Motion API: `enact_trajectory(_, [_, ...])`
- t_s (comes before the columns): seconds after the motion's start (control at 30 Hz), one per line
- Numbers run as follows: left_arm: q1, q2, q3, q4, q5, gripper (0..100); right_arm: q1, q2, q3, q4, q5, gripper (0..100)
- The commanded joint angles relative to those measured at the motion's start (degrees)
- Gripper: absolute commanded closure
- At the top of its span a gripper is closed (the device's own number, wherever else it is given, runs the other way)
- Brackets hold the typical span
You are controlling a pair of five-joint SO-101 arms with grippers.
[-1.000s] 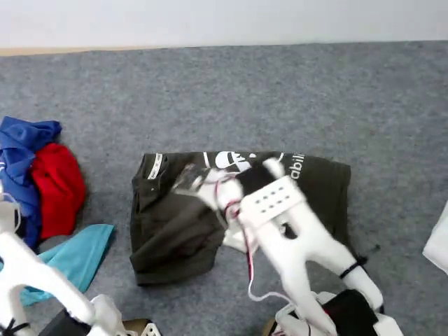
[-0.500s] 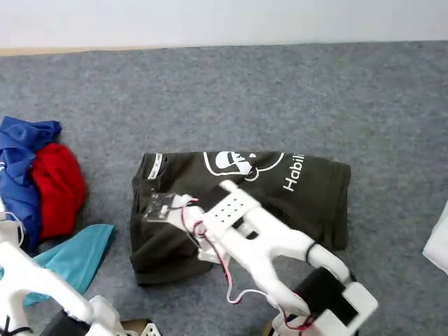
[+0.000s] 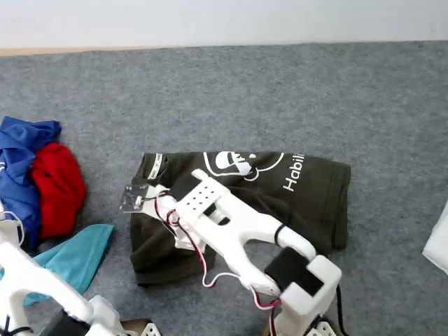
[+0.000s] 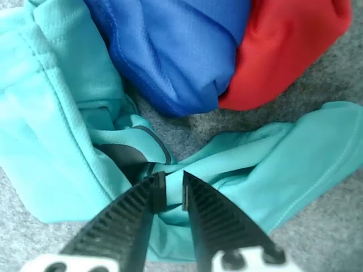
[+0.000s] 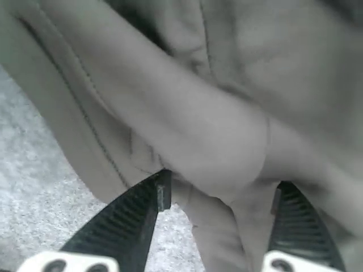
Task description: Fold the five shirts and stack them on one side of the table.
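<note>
Swinging across the garment over the last second, the right gripper [image 3: 138, 198] has gone from the printed middle of the dark olive shirt [image 3: 308, 189] to that shirt's edge on the side nearest the other clothes, while the shirts themselves lie as they did. Its black ribbed jaws stand wide apart in the right wrist view, where the right gripper [image 5: 222, 192] hangs just above a rumpled seam and fold of the dark olive shirt [image 5: 227, 85], with a strip of the grey felt-like table cover [image 5: 34, 170] showing beside the hem. This soft cotton shirt with white print lies near the middle of the table cover [image 3: 280, 91], partly folded into a rough rectangle, and the white right arm [image 3: 238, 227] stretches over it from the near edge. The left gripper [image 4: 173, 190] has its jaws drawn narrow, with a bunched fold of the teal shirt [image 4: 51, 141] caught between the tips. That thin, smooth teal shirt [image 3: 77, 252] lies crumpled at the near left of the table, partly under the white left arm [image 3: 31, 276]. Just beyond it, a crumpled blue shirt [image 4: 170, 51] and a red shirt [image 4: 283, 51] lie touching each other; in the high view the blue shirt [image 3: 21, 154] sits outside the red shirt [image 3: 59, 185]. A piece of white fabric [image 3: 439, 245] lies at the far right edge.
</note>
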Motion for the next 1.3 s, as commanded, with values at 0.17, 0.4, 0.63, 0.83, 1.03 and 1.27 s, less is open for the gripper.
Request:
enact_trajectory(0.17, [-0.3, -1.3, -0.2, -1.1, 0.5, 94, 0.3, 3.0, -7.8, 1.8, 0.3, 87.2])
enact_trajectory(0.4, [0.1, -1.3, -0.2, -1.1, 0.5, 94, 0.5, 2.9, -12.7, 9.4, 0.3, 88.7])
enact_trajectory(0.63, [0.2, -1.3, -0.2, -1.1, 0.5, 94, 0.6, 1.8, -13.4, 15.8, 0.5, 89.5])
enact_trajectory(0.83, [0.2, -1.3, -0.2, -1.0, 0.5, 94, 0.7, 1.8, -13.4, 18.9, 0.7, 93.0])
enact_trajectory(1.03, [0.2, -1.3, -0.2, -0.9, 0.5, 94, 0.7, 0.8, -14.1, 22.5, 0.8, 93.0])
enact_trajectory(1.27, [0.3, -1.3, -0.2, -1.1, 0.5, 94, 1.5, -4.0, -15.1, 23.7, 3.2, 93.1])
